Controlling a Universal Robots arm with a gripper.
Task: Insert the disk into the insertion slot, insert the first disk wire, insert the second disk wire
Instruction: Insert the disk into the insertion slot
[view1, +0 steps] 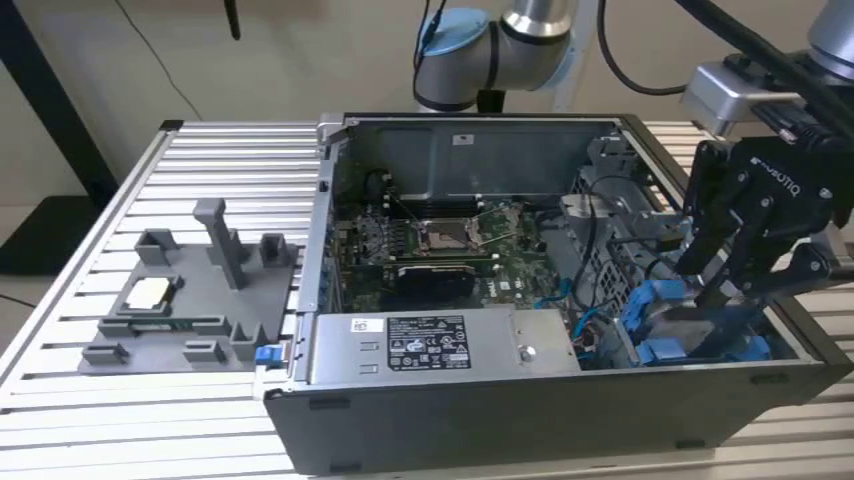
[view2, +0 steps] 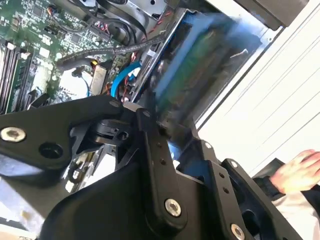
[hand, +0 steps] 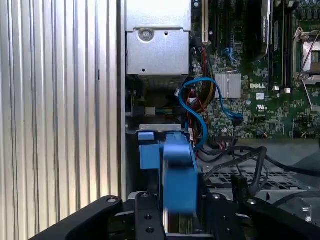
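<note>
My gripper has let go of the disk, a grey drive in a bright blue carrier frame. The disk is loose, on edge and low inside the open computer case, at the front corner on the exterior view's right. The disk stands at the insertion slot, the grey drive cage with blue tabs. In the first wrist view the blue-framed disk sits between the black fingers, next to a blue tab of the insertion slot. In the second wrist view the disk looks blurred beyond my gripper.
A silver labelled power-supply box lies along the case's front, with the green motherboard behind it. A loose blue cable curls beside the cage. A grey fixture plate sits on the slatted table at the exterior view's left. A person's hand rests nearby.
</note>
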